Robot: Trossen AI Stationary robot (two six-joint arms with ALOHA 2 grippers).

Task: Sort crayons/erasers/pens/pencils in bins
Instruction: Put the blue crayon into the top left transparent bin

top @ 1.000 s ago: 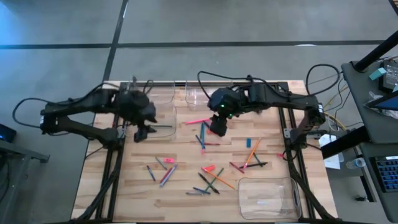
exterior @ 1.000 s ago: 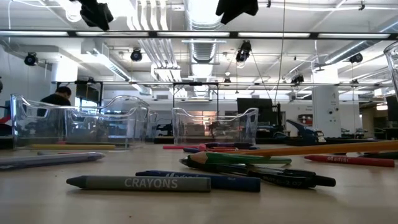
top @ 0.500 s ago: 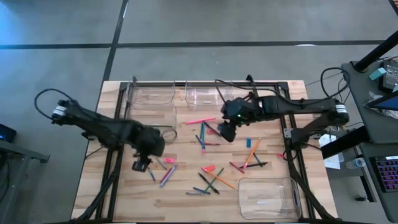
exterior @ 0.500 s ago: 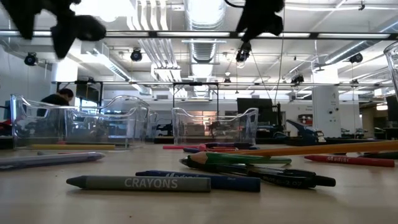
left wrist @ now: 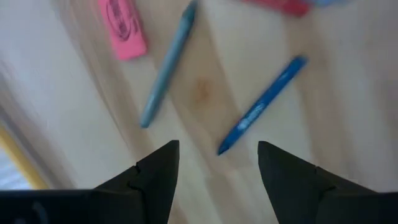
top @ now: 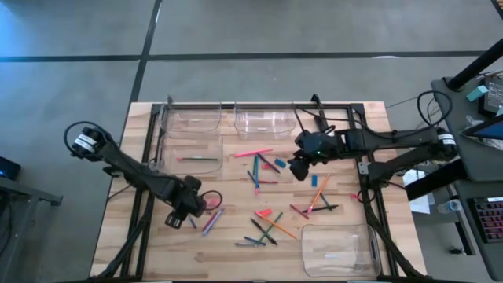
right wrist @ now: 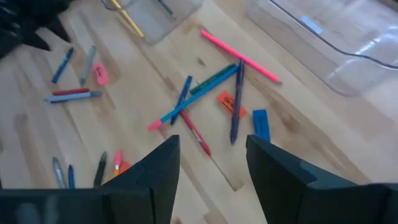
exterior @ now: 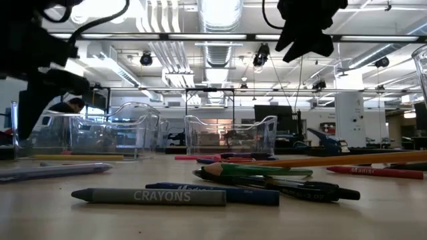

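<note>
Bins number four, all clear plastic. The nearest one (top: 338,250) sits alone at the front right corner of the worktop (top: 157,251) and looks empty. Just behind the front edge lies a grey crayon (exterior: 150,196) printed CRAYONS, with a blue crayon (exterior: 220,193) and a black pen (exterior: 300,191) touching in a loose heap behind it. A green pencil (exterior: 260,170) and a long orange pencil (exterior: 333,160) lie a little farther back.

The left claw (top: 174,220) hangs low over the front left part of the worktop. Its fingers are apart and hold nothing. Below it lie a second blue crayon (left wrist: 261,106), a grey-blue crayon (left wrist: 166,65) and a pink eraser (left wrist: 121,28), none touching another.

Farther back and to the right, the right claw (top: 297,171) hovers higher above the middle of the scatter. Its fingers are also spread and empty. Its wrist view clearly shows three erasers: the pink one, an orange one (right wrist: 227,102) and a blue one (right wrist: 261,124). A purple pen (right wrist: 236,102) lies between the orange and blue erasers, and a long pink stick (right wrist: 239,56) lies beyond them.

Three bins stand at the back. The left-hand one (top: 189,145) holds a yellow pencil (top: 196,159) and a dark green one. Two more, (top: 192,118) and (top: 263,119), stand side by side along the far edge.
</note>
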